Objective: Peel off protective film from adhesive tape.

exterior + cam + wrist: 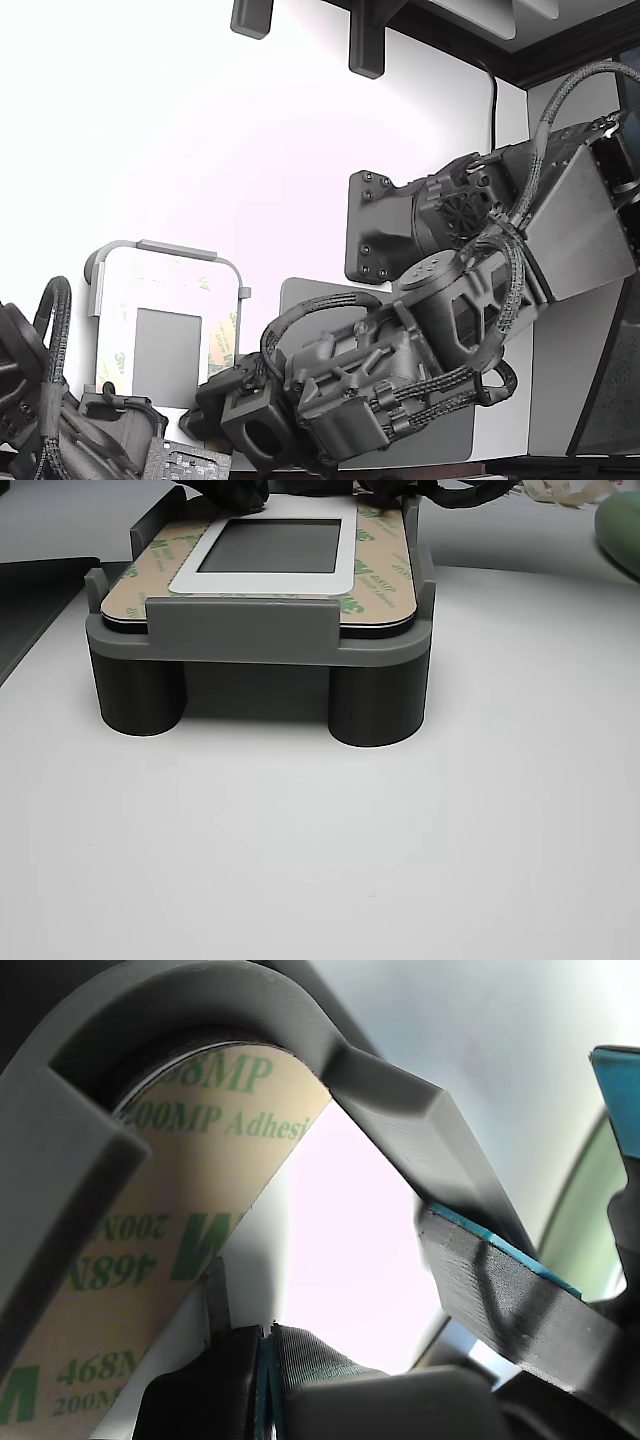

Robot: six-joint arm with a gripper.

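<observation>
One pale-yellow protective film (150, 1250), printed with green lettering, lies flat along the panel's edge inside the grey holder (60, 1160). The gripper (400, 1290) hovers beside it, jaws closed.

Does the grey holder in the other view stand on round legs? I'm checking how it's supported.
Yes, the grey holder stands on dark cylindrical legs above the white table.

Grey fixture (255, 630) on two dark round legs; grey square (270, 546) in white frame (345, 555).
</observation>
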